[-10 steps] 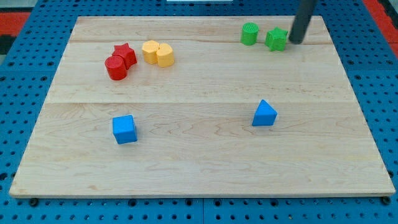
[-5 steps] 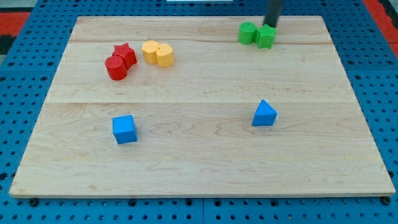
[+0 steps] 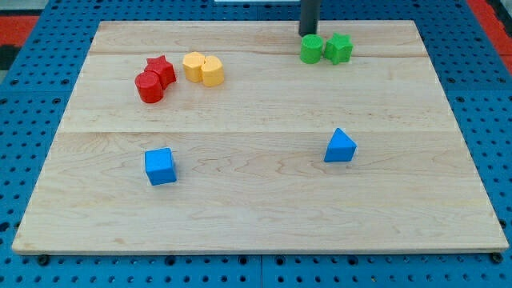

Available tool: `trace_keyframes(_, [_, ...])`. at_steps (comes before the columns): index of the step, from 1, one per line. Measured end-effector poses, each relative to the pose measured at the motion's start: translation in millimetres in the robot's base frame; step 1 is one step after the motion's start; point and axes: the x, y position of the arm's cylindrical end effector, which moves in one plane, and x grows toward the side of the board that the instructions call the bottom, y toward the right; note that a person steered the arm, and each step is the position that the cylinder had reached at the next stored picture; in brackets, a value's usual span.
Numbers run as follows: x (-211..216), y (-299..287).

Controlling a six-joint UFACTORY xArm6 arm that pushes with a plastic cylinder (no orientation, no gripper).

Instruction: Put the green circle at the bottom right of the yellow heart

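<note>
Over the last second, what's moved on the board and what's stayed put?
My tip swept from the view's right of the green star toward the view's left, and now sits just above the green circle. The star slid left against the circle, and the circle shifted slightly left. The red, yellow and blue blocks did not move.

Pale wooden board with visible plank seams, resting on blue perforated panel showing past every edge, red patches beyond both far corners, even light
</note>
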Motion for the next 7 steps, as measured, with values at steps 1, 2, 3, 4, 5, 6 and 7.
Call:
trace_keyframes(1, [45, -6])
trace_keyframes(2, [85, -19])
trace_keyframes(3, [115, -19])
trace_keyframes(4, [121, -68])
trace_keyframes(5, [123, -84])
trace_keyframes(6, [136, -71])
trace_keyframes(7, [162, -73])
